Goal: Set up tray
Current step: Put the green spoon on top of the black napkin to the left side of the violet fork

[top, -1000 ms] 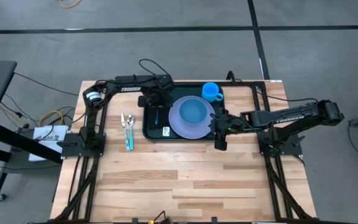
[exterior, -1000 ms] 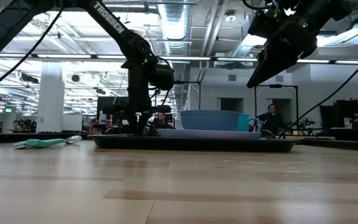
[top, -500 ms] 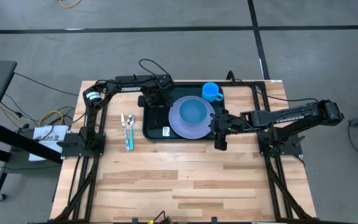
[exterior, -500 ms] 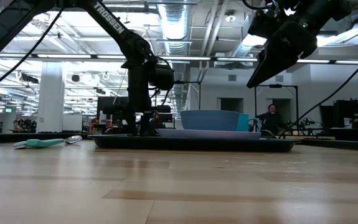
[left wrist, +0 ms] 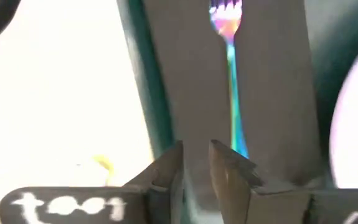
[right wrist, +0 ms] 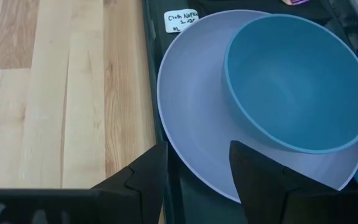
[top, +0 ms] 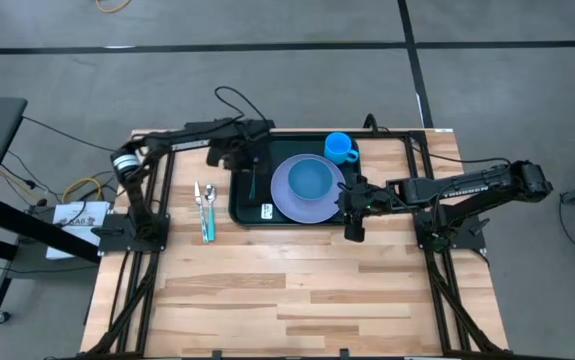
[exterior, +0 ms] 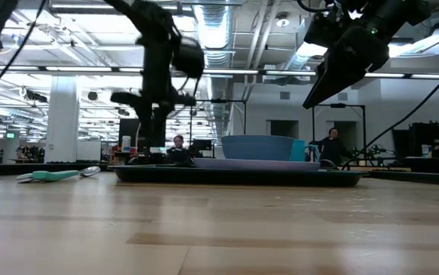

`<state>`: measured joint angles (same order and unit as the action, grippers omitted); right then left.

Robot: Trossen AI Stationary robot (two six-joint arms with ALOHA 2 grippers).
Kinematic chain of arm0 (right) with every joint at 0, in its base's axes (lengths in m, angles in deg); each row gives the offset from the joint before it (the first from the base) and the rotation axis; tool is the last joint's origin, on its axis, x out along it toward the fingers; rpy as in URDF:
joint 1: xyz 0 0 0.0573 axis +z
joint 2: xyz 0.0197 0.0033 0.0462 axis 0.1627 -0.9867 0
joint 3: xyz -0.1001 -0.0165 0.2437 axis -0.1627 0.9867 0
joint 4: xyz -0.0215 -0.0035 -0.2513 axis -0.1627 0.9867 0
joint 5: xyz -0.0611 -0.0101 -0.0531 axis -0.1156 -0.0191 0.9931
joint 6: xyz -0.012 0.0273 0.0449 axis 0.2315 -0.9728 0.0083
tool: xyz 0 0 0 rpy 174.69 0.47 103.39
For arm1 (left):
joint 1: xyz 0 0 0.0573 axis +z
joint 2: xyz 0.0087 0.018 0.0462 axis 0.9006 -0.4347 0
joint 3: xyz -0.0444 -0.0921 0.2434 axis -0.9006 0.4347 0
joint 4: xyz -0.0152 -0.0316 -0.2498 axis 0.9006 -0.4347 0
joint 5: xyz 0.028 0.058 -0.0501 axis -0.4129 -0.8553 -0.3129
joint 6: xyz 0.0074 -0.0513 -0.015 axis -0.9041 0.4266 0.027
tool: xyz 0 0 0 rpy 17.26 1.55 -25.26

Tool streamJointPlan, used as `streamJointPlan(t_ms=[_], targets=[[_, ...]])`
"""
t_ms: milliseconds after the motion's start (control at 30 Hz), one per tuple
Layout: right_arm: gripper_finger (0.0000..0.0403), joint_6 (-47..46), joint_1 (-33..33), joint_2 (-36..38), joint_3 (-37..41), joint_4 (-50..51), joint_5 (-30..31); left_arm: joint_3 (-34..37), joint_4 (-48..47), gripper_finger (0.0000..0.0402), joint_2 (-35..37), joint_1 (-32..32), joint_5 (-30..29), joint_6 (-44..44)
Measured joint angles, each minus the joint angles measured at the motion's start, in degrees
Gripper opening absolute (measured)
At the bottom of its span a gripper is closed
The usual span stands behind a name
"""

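The dark tray (top: 287,145) lies at the table's far middle and carries a lavender plate (top: 285,200) with a blue bowl (top: 312,180), a blue cup (top: 339,147) and a black napkin (left wrist: 185,81). An iridescent fork (left wrist: 231,74) rests flat along the napkin, tines toward the far edge. My left gripper (left wrist: 195,165) hangs above the tray's left end, pointing down, open by a narrow gap and holding nothing. My right gripper (right wrist: 197,168) stands open above the plate's right rim.
A spoon and a teal-handled knife (top: 205,210) lie on the bare wood left of the tray. The near half of the table (top: 297,290) is open wood. The arms' black frames stand at the left and right edges.
My left gripper has opened a little, risen off the tray's left end and shifted toward the table's left edge, rolling slightly. The fork stays lying on the napkin.
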<state>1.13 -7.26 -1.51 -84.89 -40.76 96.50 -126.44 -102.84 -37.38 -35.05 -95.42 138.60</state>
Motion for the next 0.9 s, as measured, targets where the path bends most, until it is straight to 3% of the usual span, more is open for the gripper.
streamJointPlan(t_ms=[133,500,700,900], targets=[[0.0164,-0.83,0.04,-0.64,0.00,0.15,0.00,-0.02,-4.94,0.0066,2.97,-2.75,-3.63,0.50],[0.0164,-1.28,0.13,-1.78,0.02,0.43,-0.10,2.19,-16.08,0.0066,3.96,-8.89,-4.03,1.47],[0.0164,-2.62,0.13,-1.78,0.02,1.22,-0.11,9.61,-14.19,0.0066,7.81,-13.41,-0.08,4.01],[0.0164,-2.99,0.13,-1.78,0.02,-1.46,-0.07,19.09,-7.37,0.0066,18.34,-19.00,3.35,10.39]])
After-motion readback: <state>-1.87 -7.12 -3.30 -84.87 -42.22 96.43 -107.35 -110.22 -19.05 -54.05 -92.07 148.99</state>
